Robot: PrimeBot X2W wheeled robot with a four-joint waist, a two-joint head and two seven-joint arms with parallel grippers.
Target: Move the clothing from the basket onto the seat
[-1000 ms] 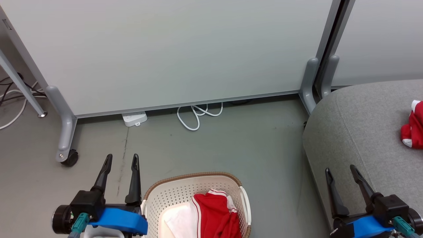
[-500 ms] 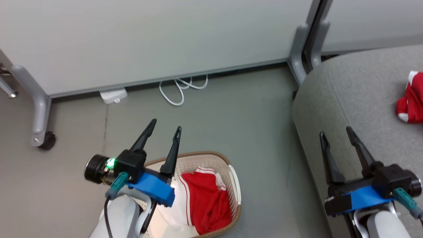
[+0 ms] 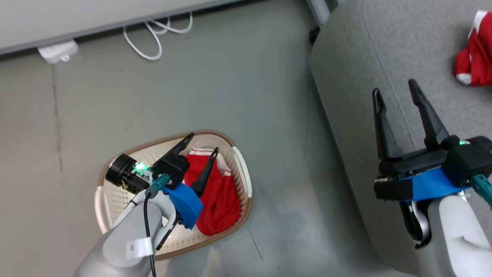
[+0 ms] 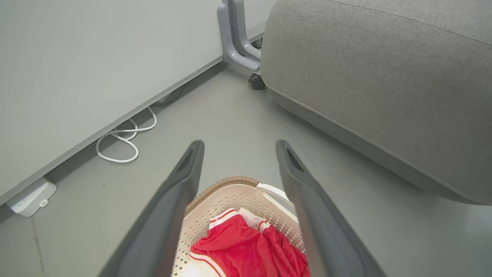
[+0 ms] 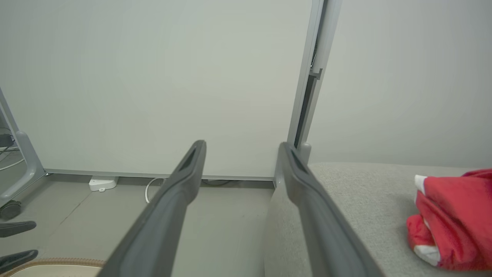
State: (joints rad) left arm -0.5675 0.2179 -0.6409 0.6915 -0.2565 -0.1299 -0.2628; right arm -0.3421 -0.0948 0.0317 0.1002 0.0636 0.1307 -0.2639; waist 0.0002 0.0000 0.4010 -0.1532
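left gripper (image 3: pixel 203 142), fingers apart, hangs over soft red clothing (image 3: pixel 220 197) in perforated oval basket (image 3: pixel 109 201).

There was one basket (image 3: pixel 111 204); one seat (image 3: pixel 365 57); two heaps of red clothing, the basket heap (image 3: pixel 221 196) and the seat heap (image 3: pixel 471 61), though how many garments made up each heap could not be told; two tools, the left tool (image 3: pixel 203 142) and the right tool (image 3: pixel 394 86), each with two dark fingers, four in all; one white cable (image 3: pixel 153 34); one white power strip (image 3: pixel 57 52); two pale panels (image 5: pixel 153 77) in the right wrist view.
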